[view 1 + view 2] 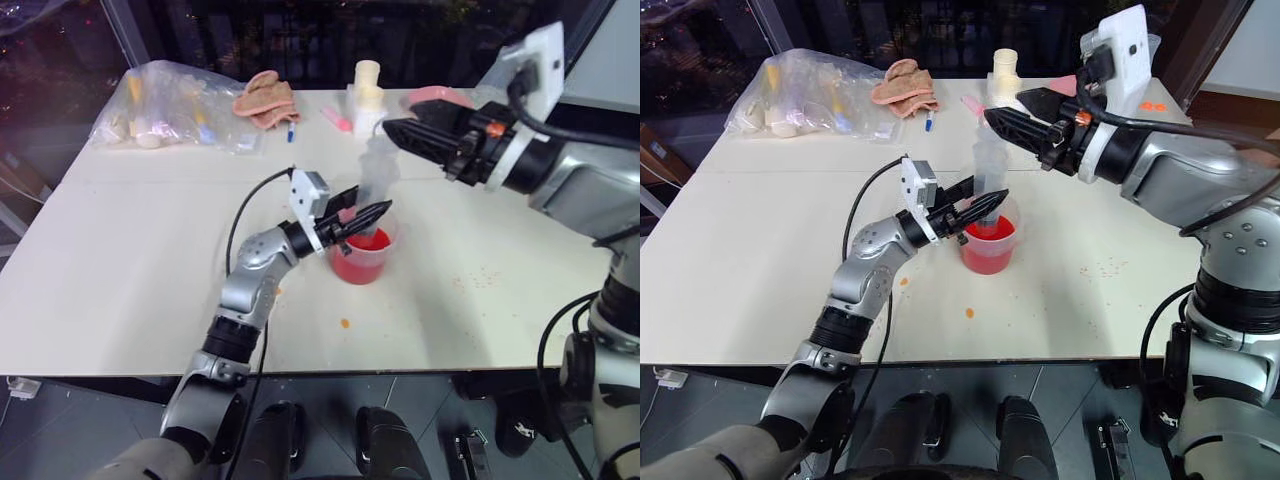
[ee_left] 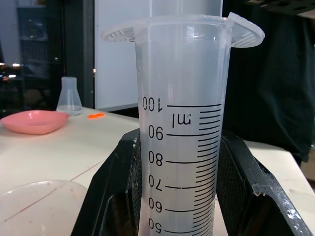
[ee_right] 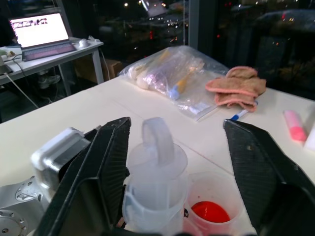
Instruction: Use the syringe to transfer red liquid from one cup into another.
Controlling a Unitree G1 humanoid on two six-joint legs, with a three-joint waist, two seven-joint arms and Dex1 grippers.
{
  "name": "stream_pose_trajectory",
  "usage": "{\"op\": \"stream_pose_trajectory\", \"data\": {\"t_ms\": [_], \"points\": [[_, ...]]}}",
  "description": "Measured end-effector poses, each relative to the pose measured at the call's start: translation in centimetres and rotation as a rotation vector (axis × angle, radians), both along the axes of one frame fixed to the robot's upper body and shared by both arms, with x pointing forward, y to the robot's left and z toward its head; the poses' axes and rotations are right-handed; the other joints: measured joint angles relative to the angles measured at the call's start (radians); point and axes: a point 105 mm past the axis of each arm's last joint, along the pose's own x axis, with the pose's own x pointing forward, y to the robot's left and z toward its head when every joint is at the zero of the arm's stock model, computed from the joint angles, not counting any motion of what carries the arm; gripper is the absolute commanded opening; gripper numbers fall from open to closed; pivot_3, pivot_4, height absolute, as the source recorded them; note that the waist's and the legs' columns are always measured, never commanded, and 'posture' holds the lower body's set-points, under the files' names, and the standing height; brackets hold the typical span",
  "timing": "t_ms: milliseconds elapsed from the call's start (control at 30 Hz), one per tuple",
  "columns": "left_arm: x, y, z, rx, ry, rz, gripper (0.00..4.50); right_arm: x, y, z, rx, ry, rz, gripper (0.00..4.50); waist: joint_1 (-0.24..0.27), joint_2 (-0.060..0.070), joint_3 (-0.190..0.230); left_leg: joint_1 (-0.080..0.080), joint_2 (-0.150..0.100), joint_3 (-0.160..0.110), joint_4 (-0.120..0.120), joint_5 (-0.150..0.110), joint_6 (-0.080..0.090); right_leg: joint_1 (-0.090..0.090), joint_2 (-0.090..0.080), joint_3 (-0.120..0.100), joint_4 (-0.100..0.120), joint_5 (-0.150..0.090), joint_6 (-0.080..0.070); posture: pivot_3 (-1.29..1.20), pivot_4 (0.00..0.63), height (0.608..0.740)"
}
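Observation:
The large clear syringe point(image 2: 182, 123) stands upright, its lower end down in a clear cup point(image 1: 358, 262) that holds red liquid point(image 3: 210, 211). I cannot tell whether this cup has a spout or handle, and a second cup is partly hidden. My left gripper point(image 1: 365, 205) is shut on the syringe's barrel just above the cup's rim; the black fingers point(image 2: 246, 191) press both sides by the printed scale. My right gripper point(image 3: 177, 122) is open, its jaws wide on either side of the plunger's ring point(image 3: 157, 137) without touching it.
At the back of the white table point(image 1: 140, 260) lie a plastic bag of items point(image 1: 175, 110), a pink cloth point(image 1: 265, 100), a blue pen point(image 1: 291, 130), a pink marker point(image 1: 337, 120), a white bottle point(image 1: 367, 95) and a pink bowl point(image 2: 32, 120) beside a small flask point(image 2: 69, 96). Orange drops point(image 1: 344, 323) spot the table.

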Motion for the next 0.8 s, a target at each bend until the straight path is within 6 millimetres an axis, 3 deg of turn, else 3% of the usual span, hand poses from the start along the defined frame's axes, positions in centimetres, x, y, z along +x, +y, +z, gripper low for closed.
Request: {"op": "stream_pose_trajectory", "data": {"t_ms": [267,400,600,667,800], "points": [[0.7,-0.2,0.7,-0.029,0.043,0.014,1.47,-0.4,-1.3,0.3,0.024,0.003,-0.015,2.78,0.004,-0.001,0.000,-0.002,0.000,-0.001,0.000,0.000,0.000,0.000,0.000,-0.001,-0.001,0.000,0.000,0.00,0.150,0.740],[1.1,0.3,4.6,-0.108,-0.001,0.036,1.47,-0.8,-2.4,1.2,0.067,-0.018,-0.035,2.78,-0.001,-0.001,0.000,-0.003,0.000,0.000,0.001,-0.001,0.001,-0.002,0.000,-0.001,-0.002,0.000,0.000,0.00,0.150,0.740],[2.0,0.6,11.7,-0.238,-0.085,0.069,1.47,-0.5,-2.7,0.3,0.071,0.012,-0.059,2.78,-0.001,0.000,0.000,-0.003,0.000,0.000,0.001,-0.001,0.002,-0.002,0.000,-0.001,-0.002,0.000,0.000,0.00,0.150,0.740],[2.5,0.9,11.8,-0.239,-0.114,0.096,1.47,-0.5,-2.7,0.3,0.074,0.009,-0.061,2.78,-0.001,0.000,0.000,-0.003,0.000,0.000,0.001,-0.001,0.002,-0.002,0.001,-0.001,-0.002,0.000,0.001,0.00,0.150,0.740],[4.3,1.5,9.6,-0.198,-0.122,0.176,1.47,-0.5,-2.6,0.5,0.085,-0.007,-0.067,2.78,0.001,0.000,0.000,-0.003,0.000,0.000,0.001,-0.001,0.002,-0.002,0.001,-0.001,-0.002,0.000,0.001,0.00,0.150,0.740]]}}
